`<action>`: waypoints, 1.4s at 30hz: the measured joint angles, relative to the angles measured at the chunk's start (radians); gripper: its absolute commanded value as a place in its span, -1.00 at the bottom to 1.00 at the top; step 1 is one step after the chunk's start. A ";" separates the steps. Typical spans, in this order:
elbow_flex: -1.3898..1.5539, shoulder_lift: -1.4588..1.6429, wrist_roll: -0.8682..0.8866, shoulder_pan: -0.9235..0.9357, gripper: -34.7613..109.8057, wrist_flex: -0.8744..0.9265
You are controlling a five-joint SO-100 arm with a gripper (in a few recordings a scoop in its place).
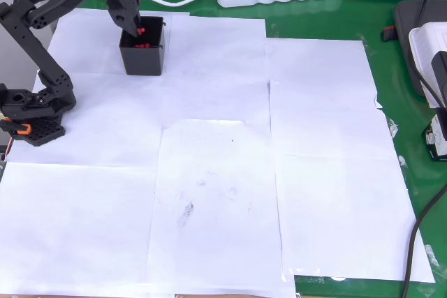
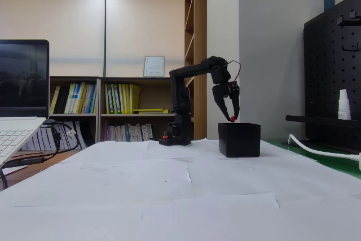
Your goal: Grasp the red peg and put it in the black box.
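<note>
Red peg point(image 2: 232, 118) pinched in the gripper point(image 2: 232, 118), jaws nearly closed, just above the black box point(image 2: 240, 140)

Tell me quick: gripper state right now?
Gripper: shut on the red peg, held just above the rim of the black box.

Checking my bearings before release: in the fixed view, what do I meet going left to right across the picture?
Laptop → bookshelf → arm base → gripper holding the red peg above the black box → white cable → pegboard.
</note>
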 measured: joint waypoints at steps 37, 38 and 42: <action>0.276 -0.075 -0.018 0.143 -0.52 0.353; 0.314 -0.095 -0.038 0.164 -0.52 0.387; 0.410 -0.238 -0.164 0.324 -0.52 0.433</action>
